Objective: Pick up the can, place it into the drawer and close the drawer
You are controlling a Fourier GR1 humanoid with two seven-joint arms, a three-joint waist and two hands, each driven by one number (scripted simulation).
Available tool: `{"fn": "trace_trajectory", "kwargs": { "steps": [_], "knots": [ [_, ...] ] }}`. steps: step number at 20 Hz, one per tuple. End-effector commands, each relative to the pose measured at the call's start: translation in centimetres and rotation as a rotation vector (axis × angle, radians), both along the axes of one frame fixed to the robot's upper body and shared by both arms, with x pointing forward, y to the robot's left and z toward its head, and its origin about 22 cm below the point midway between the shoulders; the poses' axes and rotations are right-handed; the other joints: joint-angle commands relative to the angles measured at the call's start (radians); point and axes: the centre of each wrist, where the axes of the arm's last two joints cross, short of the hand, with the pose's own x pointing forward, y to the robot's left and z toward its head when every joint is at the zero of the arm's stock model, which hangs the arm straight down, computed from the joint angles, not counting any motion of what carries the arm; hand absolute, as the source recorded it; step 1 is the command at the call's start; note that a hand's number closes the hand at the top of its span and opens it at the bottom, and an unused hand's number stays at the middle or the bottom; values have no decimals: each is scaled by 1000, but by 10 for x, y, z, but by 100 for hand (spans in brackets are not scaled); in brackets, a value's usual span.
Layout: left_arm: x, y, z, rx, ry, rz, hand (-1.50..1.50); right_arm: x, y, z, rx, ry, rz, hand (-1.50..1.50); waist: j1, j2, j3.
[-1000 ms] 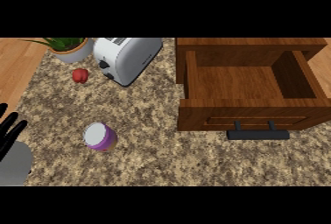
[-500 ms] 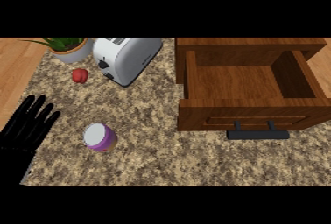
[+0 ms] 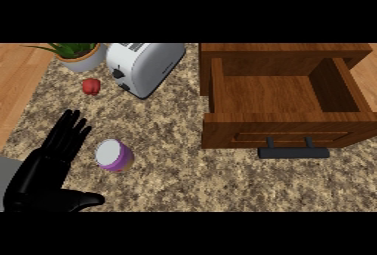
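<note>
Nearest to us, at the desk's [image 3: 191, 174] front left corner, our left hand [image 3: 46, 174] lies flat above the speckled stone top, its fingers [image 3: 68, 130] straight and spread apart, pointing away from us, with the thumb [image 3: 80, 199] stuck out toward the right; it holds nothing. Just beside those fingers, on their right and not touching them as far as we can see, stands the can [image 3: 113, 155], upright on the desk, with a white top and a purple wall. It sits in the left half of the desk, well apart from the drawer. Our right hand does not show at all. Farther over on the right side of the desk we see the wooden drawer [image 3: 283, 95] pulled open toward us, its inside bare wood, and its dark handle [image 3: 293, 151] projecting from the front panel at the near side. Beyond the can, toward the desk's far left corner, a small red pepper [image 3: 91, 85] lies on the stone. Just right of it stands a white toaster [image 3: 143, 64], set at a slant, with its dark knob facing the pepper. At the far left corner itself a green plant in a pale pot [image 3: 80, 56] sits close beside the toaster.
</note>
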Motion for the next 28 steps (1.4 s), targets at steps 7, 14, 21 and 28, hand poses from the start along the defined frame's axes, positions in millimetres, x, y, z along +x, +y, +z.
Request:
{"fn": "trace_trajectory", "kwargs": {
  "steps": [7,14,21,28],
  "knots": [
    [-3,17,-59,45,40,58,-150,5,8,13,6,-7,-8,-150,5,0,0],
    [15,27,-92,51,29,132,-150,-8,5,6,5,5,3,-150,1,0,0],
    [5,28,-140,68,72,146,-150,-10,-16,26,-6,20,4,-150,0,0,-1],
    [24,44,-157,55,109,145,-150,-27,-2,17,8,-11,20,-150,-4,0,0]
  ]
}}
